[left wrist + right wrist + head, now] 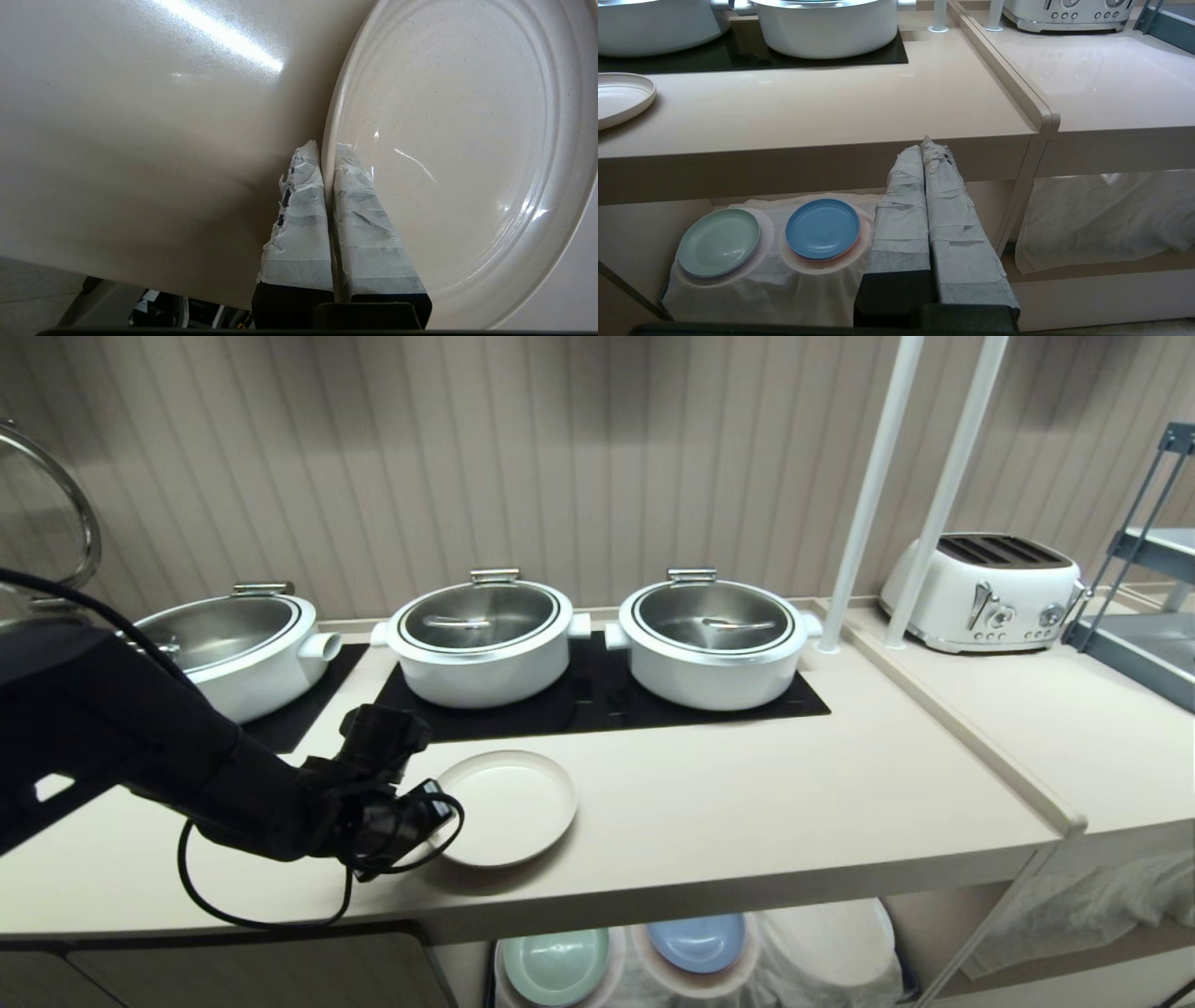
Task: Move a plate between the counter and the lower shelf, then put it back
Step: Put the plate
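The left gripper (327, 148) is clamped on the near rim of the plate (448, 154), one taped finger (299, 224) outside the rim and the other over the plate's inner face, with the counter (140, 130) just beyond its tips. The right gripper (930, 145) sits with its fingers pressed together and nothing between them, in front of the counter's front edge. Beyond it, the lower shelf (626, 233) holds a mint-green plate (719, 241) and a blue plate (823, 228) on white cloth (794, 289).
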Controlling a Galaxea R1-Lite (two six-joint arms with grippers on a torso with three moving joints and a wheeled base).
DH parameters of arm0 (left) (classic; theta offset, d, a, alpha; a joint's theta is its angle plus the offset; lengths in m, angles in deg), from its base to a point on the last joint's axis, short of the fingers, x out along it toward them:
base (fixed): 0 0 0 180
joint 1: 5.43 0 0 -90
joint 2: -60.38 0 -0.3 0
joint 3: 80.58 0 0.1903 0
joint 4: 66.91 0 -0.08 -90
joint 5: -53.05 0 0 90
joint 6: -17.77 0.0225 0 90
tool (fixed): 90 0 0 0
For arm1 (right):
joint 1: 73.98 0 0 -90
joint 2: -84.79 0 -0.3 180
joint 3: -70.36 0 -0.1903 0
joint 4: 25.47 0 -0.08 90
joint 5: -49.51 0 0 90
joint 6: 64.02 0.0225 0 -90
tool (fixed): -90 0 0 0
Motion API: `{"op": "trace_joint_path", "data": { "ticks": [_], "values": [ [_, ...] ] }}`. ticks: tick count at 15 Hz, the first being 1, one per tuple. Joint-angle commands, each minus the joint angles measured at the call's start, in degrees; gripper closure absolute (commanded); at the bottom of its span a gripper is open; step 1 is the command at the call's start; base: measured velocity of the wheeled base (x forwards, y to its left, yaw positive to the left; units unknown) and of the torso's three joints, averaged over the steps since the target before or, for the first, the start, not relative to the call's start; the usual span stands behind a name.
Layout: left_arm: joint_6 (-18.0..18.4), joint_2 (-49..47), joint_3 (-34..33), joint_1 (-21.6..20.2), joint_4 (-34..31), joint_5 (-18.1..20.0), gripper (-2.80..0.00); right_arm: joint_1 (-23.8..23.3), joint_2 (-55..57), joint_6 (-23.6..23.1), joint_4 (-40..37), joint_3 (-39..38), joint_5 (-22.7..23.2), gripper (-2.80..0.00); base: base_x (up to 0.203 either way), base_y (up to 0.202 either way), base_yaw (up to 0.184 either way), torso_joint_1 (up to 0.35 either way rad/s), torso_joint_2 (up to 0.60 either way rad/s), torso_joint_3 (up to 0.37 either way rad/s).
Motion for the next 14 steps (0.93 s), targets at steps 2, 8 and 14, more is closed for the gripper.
{"op": "trace_joint_path", "data": {
  "ticks": [2,8,14],
  "values": [
    [-0.27,0.13,-0.06,0.1,0.11,-0.08,0.0,0.0,0.0,-0.04,-0.04,0.0,0.0,0.0,0.0,0.0,0.0,0.0,0.0,0.0],
    [-0.27,0.05,-0.22,0.1,0.11,-0.08,0.0,0.0,0.0,-0.04,0.05,0.0,0.0,0.0,0.0,0.0,0.0,0.0,0.0,0.0],
    [-0.36,0.05,-0.36,0.36,0.2,-0.3,-2.8,0.0,0.0,-0.04,-0.03,0.0,0.0,0.0,0.0,0.0,0.0,0.0,0.0,0.0]
  ]
}}
